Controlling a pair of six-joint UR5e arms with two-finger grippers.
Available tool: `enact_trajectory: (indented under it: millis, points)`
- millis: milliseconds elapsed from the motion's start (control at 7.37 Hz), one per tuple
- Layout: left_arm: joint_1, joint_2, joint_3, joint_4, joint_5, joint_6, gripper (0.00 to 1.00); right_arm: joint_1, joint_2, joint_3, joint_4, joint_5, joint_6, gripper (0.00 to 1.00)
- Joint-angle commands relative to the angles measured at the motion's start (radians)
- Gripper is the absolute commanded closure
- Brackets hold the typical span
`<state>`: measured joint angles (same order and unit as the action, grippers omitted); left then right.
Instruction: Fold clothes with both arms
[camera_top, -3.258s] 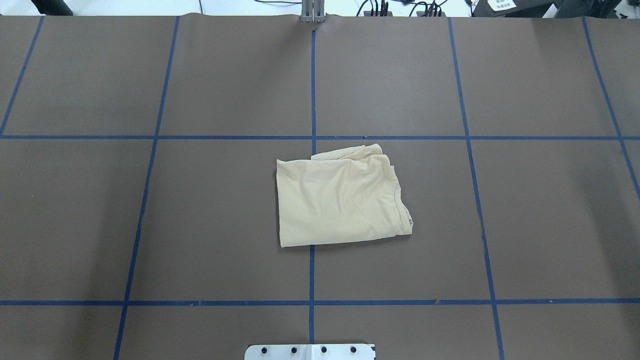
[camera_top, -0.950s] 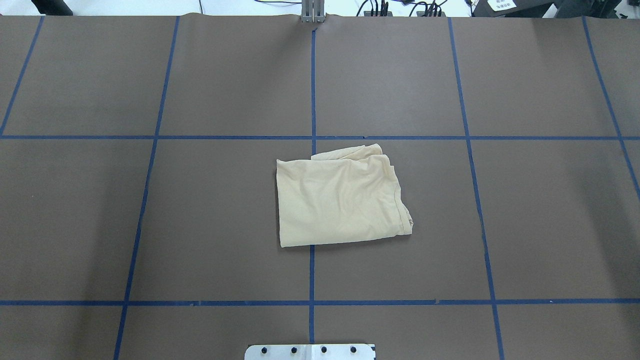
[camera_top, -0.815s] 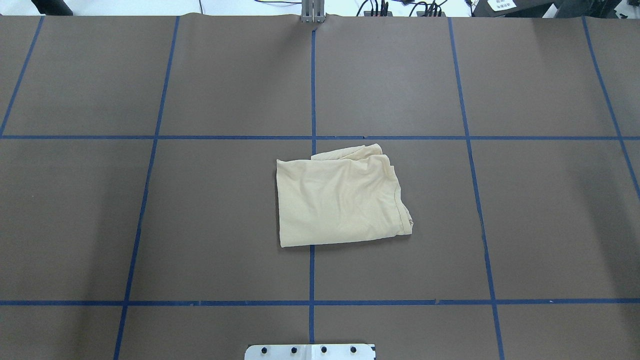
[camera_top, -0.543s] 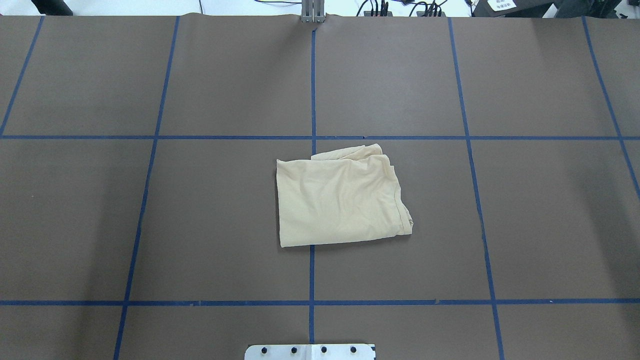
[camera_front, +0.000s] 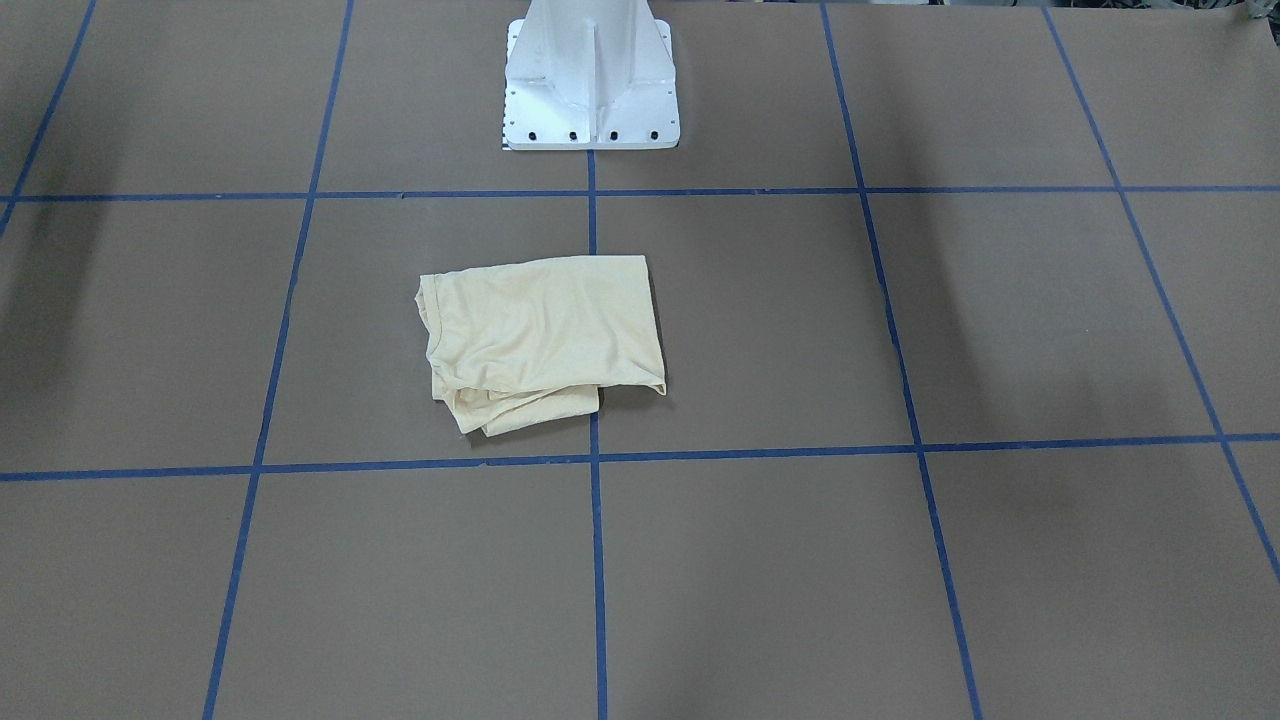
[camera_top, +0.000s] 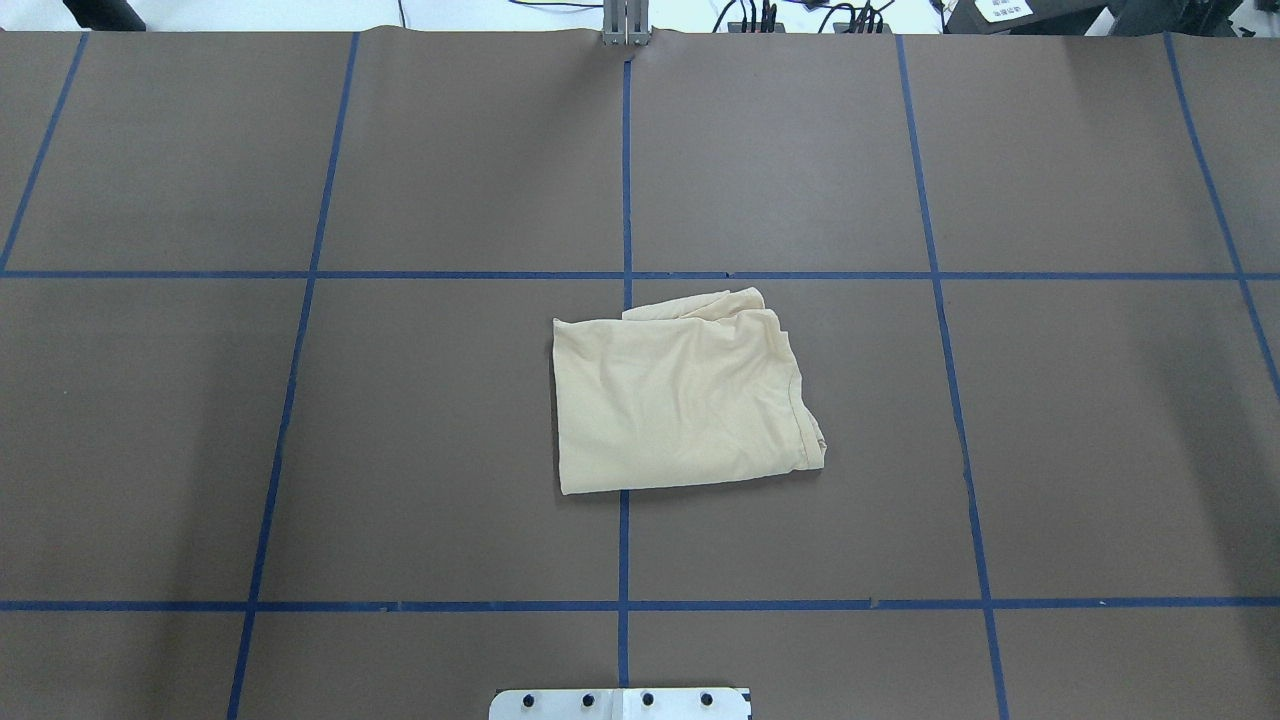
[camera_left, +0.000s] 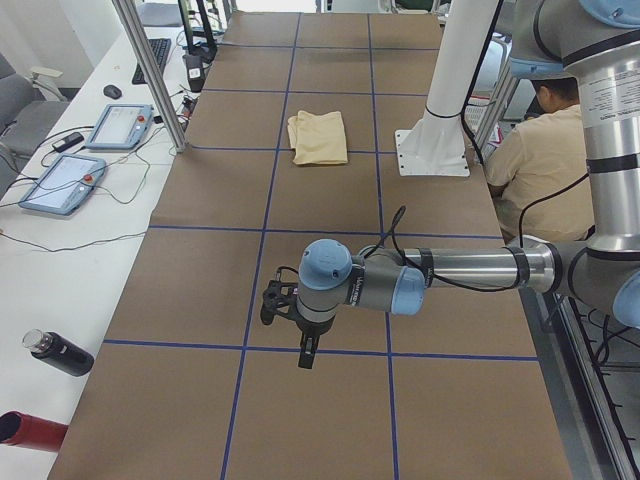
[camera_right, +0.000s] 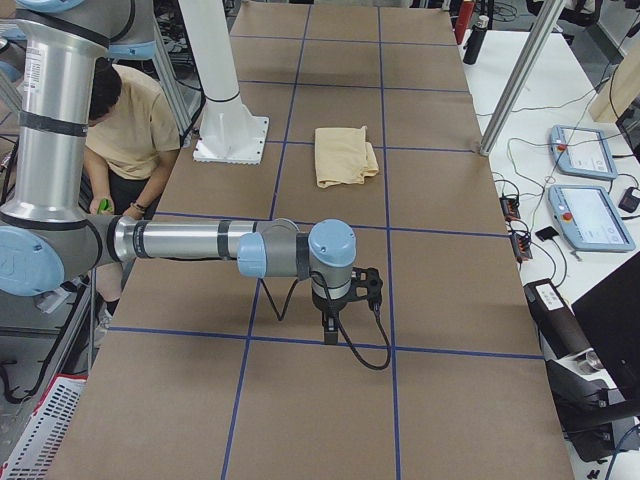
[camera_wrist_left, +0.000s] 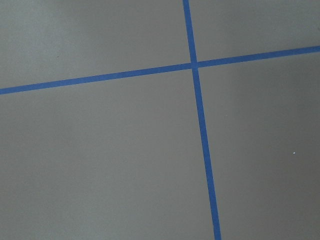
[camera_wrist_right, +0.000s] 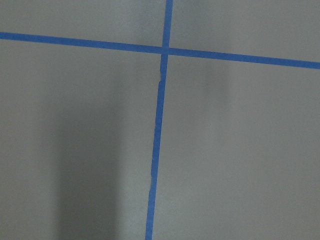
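The pale cream-yellow shirt (camera_top: 680, 400) lies folded into a small rough rectangle at the middle of the brown table, with a rumpled layer sticking out at its far edge. It also shows in the front view (camera_front: 545, 335) and both side views (camera_left: 318, 137) (camera_right: 343, 155). Its print and neck label are hidden. The left gripper (camera_left: 305, 358) hangs over the table far from the shirt, at the table's left end. The right gripper (camera_right: 330, 335) hangs far from it at the right end. I cannot tell whether either is open or shut. Both wrist views show only bare table and blue tape.
The white pedestal (camera_front: 590, 80) stands on the robot's side of the shirt. A seated person in a tan shirt (camera_left: 540, 160) is behind the table edge. Side benches hold control pendants (camera_left: 60, 183) (camera_right: 590, 215) and a black bottle (camera_left: 58, 352).
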<state>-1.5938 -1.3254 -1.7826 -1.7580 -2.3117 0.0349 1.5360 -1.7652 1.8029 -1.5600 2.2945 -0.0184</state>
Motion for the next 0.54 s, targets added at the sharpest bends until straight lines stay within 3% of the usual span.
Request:
enact_trajectory:
  millis: [0, 407]
  points:
    - [0.000, 0.000, 0.002, 0.000, 0.000, 0.002, 0.00, -0.004, 0.000, 0.001, 0.014, 0.002, 0.000, 0.00]
    - [0.000, 0.000, 0.002, 0.000, 0.001, 0.000, 0.00, -0.008, -0.002, 0.000, 0.026, 0.002, 0.000, 0.00]
